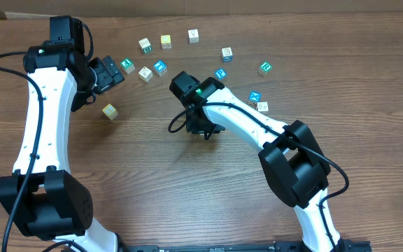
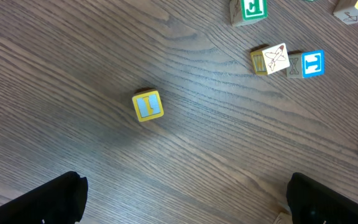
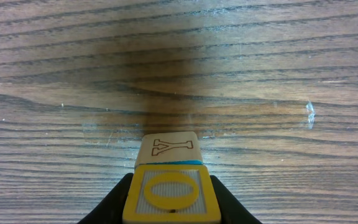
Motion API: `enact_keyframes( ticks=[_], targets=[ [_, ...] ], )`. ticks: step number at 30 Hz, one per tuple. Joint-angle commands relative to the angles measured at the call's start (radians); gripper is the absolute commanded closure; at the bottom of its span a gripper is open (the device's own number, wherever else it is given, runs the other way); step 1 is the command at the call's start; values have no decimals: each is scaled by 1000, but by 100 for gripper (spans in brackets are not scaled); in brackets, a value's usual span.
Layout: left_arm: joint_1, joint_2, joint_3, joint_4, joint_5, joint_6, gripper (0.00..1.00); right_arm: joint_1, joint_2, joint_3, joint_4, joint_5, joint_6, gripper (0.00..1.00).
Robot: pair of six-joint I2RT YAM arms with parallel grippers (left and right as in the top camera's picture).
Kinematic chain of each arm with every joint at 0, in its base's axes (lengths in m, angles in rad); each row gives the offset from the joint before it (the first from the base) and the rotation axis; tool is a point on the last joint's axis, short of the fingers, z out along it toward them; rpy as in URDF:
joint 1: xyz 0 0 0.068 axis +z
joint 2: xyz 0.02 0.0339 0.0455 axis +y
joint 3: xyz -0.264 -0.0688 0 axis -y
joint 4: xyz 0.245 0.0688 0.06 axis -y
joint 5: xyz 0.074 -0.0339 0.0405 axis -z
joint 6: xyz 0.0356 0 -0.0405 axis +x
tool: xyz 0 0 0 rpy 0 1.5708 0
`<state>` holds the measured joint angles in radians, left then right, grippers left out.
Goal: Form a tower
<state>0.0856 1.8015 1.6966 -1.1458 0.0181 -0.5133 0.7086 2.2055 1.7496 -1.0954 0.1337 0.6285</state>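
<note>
My right gripper [image 3: 171,194] is shut on a yellow-framed cube with an O [image 3: 171,190], one black finger pressed against each side. Right under it stands a pale wooden cube with a Y on its side and a blue edge [image 3: 169,148]. That is all that shows of the tower. In the overhead view the right gripper [image 1: 205,131] points down at mid-table and covers both cubes. My left gripper [image 1: 108,73] hangs open above bare wood, and its fingers [image 2: 48,202] are far apart. A loose yellow cube [image 2: 148,106] lies ahead of it.
Loose cubes are scattered across the far side of the table: a green one [image 1: 128,65], a pale one [image 1: 145,73], a blue one [image 1: 160,68], and several more towards the right [image 1: 255,96]. The yellow cube [image 1: 110,111] sits alone at the left.
</note>
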Motion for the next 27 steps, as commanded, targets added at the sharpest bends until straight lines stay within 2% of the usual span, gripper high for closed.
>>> enact_keyframes(
  ticks=[1,27],
  targets=[
    [-2,12,0,-2,-6,19,0,3,-23,-10,3,0,3,69],
    [-2,12,0,-2,-6,19,0,3,-23,-10,11,0,-34,74]
  ],
)
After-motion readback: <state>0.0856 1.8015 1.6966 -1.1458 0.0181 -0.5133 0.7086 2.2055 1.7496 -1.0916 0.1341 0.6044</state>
